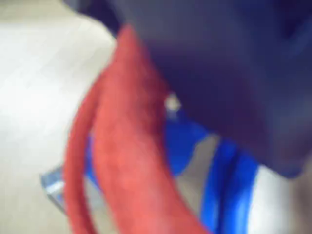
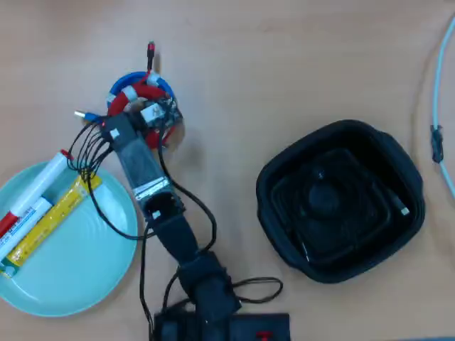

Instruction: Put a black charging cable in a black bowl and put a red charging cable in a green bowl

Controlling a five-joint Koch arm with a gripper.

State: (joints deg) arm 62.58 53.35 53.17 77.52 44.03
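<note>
Wooden table [image 2: 284, 64]: gripper [image 2: 146, 99] over the red charging cable [image 2: 122, 101]; whether its jaws pinch it is hidden.

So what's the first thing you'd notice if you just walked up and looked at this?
Probably the bright red charging cable tangled with a blue cable at the upper left of the overhead view, right where the robot's claw reaches. Next, the big black bowl on the right, with the black charging cable coiled inside. At the lower left sits the pale green bowl, with two markers and a yellow stick in it.
</note>
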